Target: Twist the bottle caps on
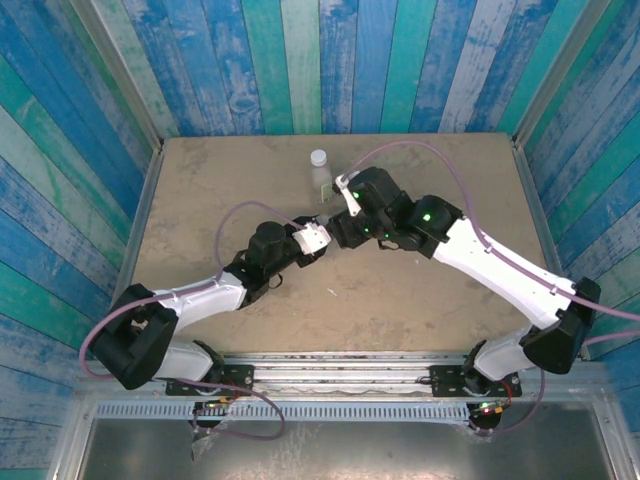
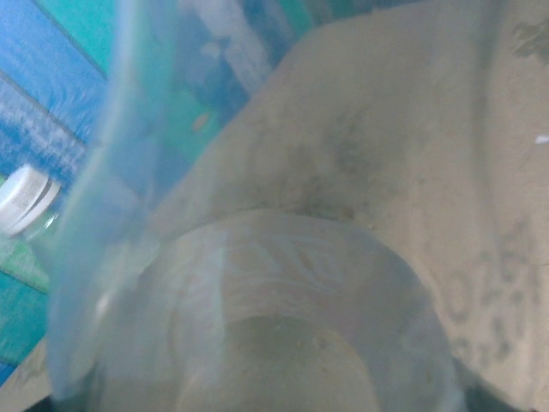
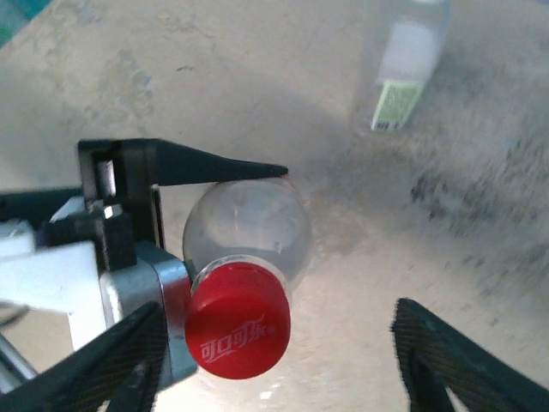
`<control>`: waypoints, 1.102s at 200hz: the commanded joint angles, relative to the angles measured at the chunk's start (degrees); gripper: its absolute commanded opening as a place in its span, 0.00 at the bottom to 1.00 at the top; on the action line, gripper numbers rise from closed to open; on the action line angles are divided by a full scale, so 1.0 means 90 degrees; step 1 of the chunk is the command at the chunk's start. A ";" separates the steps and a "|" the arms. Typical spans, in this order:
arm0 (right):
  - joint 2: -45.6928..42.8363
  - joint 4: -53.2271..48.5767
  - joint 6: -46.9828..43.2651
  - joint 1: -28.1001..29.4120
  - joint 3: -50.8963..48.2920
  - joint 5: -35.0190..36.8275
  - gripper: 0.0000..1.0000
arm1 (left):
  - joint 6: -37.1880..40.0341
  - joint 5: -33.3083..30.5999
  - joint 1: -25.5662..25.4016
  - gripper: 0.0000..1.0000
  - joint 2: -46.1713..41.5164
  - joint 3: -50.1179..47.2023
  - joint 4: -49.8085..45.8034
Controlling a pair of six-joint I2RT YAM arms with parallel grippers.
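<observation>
A clear bottle with a red cap on its neck is held off the table, cap toward the right wrist camera. My left gripper is shut on this bottle, one black finger lying along its side. The bottle's clear wall sits blurred right against the left wrist camera. My right gripper stands open around the red cap, its fingertips apart from it on either side. A second bottle with a green-white label and a white cap stands upright behind them.
The tan table is ringed by blue and green plank walls. Both arms meet over its middle. The standing bottle's white cap lies just left of the held bottle in the left wrist view.
</observation>
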 commanded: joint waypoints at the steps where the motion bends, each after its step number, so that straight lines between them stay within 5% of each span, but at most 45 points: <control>1: -0.0588 0.0217 -0.2708 0.0082 -0.0282 -0.0727 0.76 | 0.0054 0.0745 -0.0035 0.59 -0.0279 -0.0157 0.0169; 35: -0.1342 -0.0064 -0.5610 0.0154 -0.0787 -0.2102 0.74 | 0.0292 0.1845 -0.0037 0.59 -0.0718 -0.0255 -0.0488; 66: -0.0934 -0.1647 -0.6666 0.0328 0.0025 -0.2237 0.71 | 0.0576 0.2853 -0.0037 0.59 -0.0911 -0.0184 -0.1066; 133: -0.0107 -0.2385 -0.6869 0.0431 0.1024 -0.1718 0.48 | 0.0809 0.3628 -0.0030 0.58 -0.0652 0.0160 -0.1636; 220: 0.0168 -0.2508 -0.6911 0.0441 0.1089 -0.1942 0.43 | 0.0779 0.3588 -0.0034 0.58 -0.0587 0.0197 -0.1641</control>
